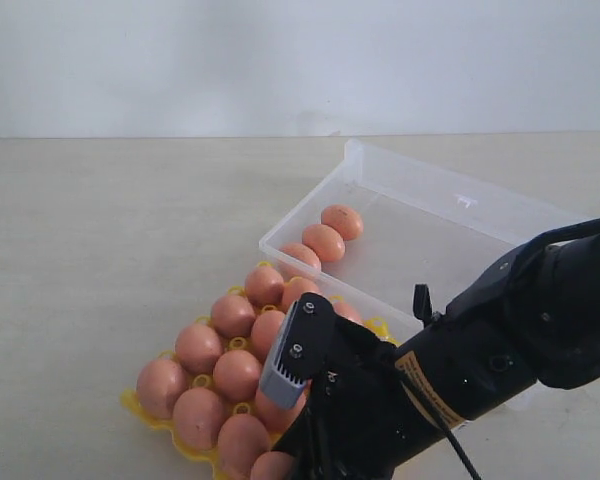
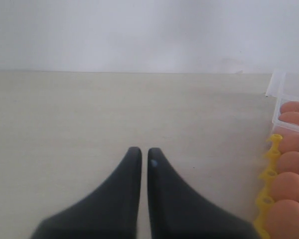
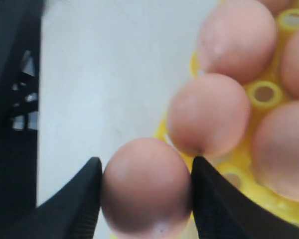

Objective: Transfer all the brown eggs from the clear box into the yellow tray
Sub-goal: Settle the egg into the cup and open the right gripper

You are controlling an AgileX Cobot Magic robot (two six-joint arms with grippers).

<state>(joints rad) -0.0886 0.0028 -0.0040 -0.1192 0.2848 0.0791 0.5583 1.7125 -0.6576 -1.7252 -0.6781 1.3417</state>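
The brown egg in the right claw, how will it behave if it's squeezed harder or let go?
The brown egg is probably fragile: the right claw pinches its shell from two sides, so more squeeze could crack it. Its smooth, rounded surface looks slippery and likely to roll unless set in a cup of the yellow tray.

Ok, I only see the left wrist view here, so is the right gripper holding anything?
Observer: Yes, the right gripper is shut on a brown egg.
Operator: Where is it?
Observer: At the edge of the yellow tray, beside a seated egg. I cannot tell whether it sits in a cup.
Operator: How many are in the box?
Observer: Three eggs lie in a row in the clear box.
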